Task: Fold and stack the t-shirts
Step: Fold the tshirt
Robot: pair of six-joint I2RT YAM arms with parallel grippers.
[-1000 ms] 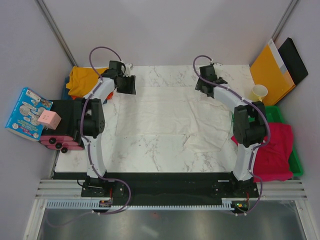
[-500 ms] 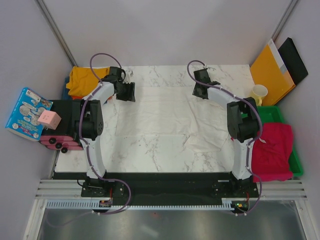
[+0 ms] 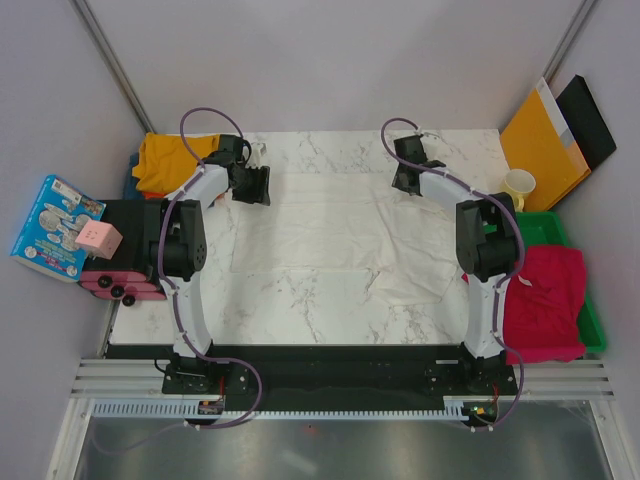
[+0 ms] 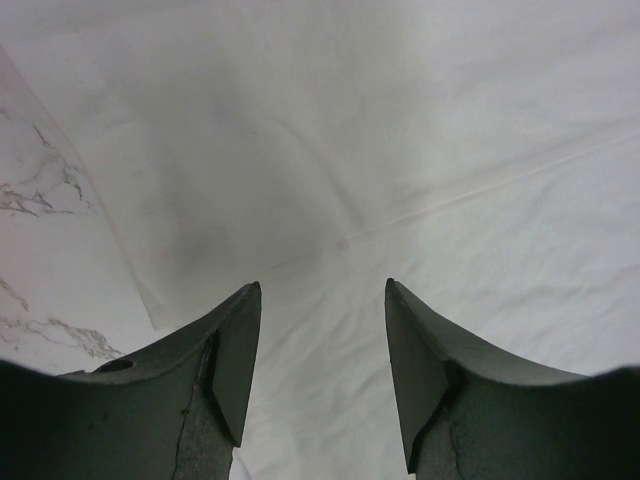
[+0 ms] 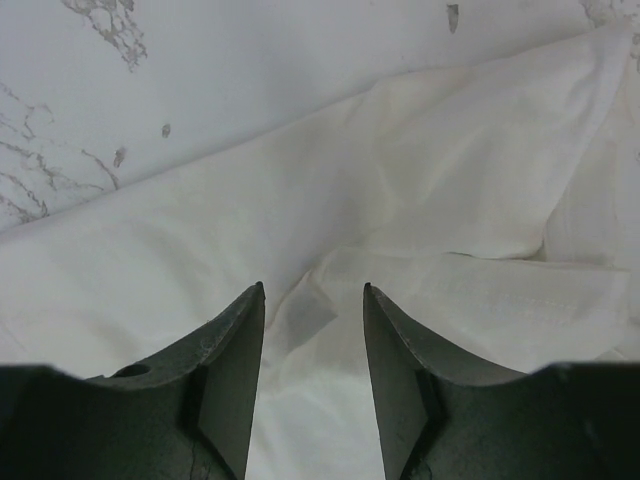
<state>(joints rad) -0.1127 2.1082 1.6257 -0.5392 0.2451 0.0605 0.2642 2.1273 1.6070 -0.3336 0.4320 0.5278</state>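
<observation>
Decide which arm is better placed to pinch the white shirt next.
Probably right: the right gripper has a fold of the white shirt between its open jaws; the left gripper faces flat cloth.

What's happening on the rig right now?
Two arms are working on a white t-shirt spread across the table. The left hand and right hand are both open, low over the cloth near its far edge, and neither grips it yet. A mustard shirt sits bunched at the far left corner, and a crimson-pink one lies on the green tray.
</observation>
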